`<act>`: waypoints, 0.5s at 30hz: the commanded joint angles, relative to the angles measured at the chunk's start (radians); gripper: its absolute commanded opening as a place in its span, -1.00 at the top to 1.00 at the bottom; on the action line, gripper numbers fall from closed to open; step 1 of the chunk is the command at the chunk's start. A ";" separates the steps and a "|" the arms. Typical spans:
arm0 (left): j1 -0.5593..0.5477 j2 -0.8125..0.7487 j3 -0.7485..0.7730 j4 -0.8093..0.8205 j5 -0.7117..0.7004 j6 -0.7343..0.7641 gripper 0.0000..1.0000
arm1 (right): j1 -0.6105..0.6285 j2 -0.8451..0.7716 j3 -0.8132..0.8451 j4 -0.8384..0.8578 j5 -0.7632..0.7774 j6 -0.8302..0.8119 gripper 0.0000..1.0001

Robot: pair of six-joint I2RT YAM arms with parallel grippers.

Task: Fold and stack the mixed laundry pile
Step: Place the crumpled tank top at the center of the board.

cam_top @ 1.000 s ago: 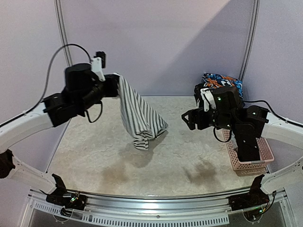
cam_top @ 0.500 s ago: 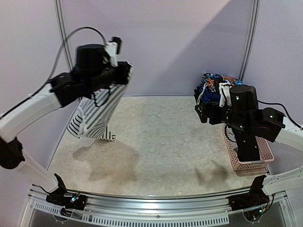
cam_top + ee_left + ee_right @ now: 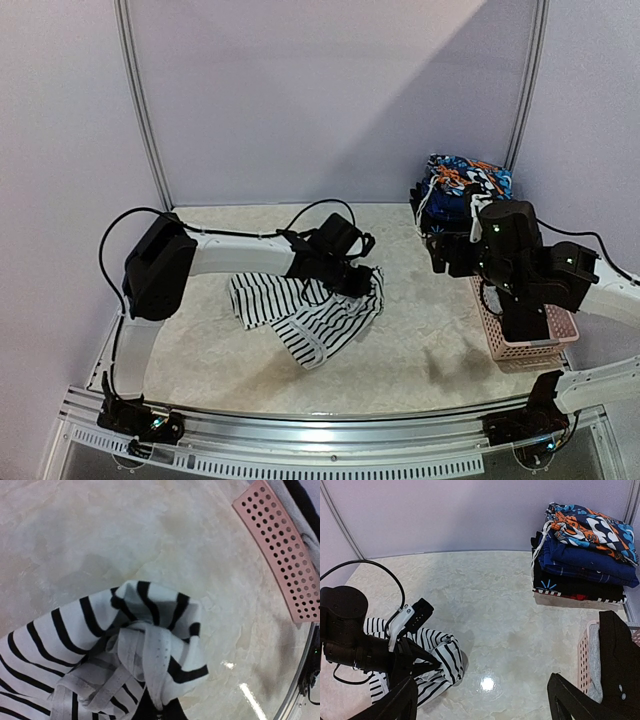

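Observation:
The black-and-white striped garment (image 3: 300,315) lies crumpled on the middle of the table. One bunched edge of it is pinched in my left gripper (image 3: 357,277), which is low over the table. In the left wrist view the striped cloth (image 3: 150,625) is gathered at the gripper (image 3: 161,702). My right gripper (image 3: 485,705) is wide open and empty, hovering to the right of the garment (image 3: 440,662). It also shows in the top view (image 3: 440,255). A grey garment (image 3: 595,667) lies in the pink basket. The plain black garment is not made out.
A stack of folded colourful clothes (image 3: 465,185) sits at the back right, also in the right wrist view (image 3: 585,550). The pink lattice basket (image 3: 525,335) stands at the right edge, under my right arm; its rim shows in the left wrist view (image 3: 285,555).
My left arm swung the striped garment from high on the left down onto the middle of the table. My right arm drew back slightly to the right.

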State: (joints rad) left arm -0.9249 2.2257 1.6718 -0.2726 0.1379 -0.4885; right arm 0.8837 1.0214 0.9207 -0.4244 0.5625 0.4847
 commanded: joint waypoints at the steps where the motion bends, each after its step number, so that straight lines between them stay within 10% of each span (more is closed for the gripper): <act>1: -0.016 -0.044 0.030 0.089 0.051 -0.012 0.95 | 0.005 0.030 -0.018 0.030 -0.009 -0.018 -0.81; 15: -0.016 -0.451 -0.488 0.343 -0.108 0.080 -0.17 | 0.005 0.028 -0.092 0.152 -0.007 -0.057 -0.79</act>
State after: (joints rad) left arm -0.9314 1.8992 1.2835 -0.0154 0.1230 -0.4580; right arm 0.8837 1.0706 0.8570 -0.3450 0.5404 0.4564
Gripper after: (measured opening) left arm 0.544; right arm 0.898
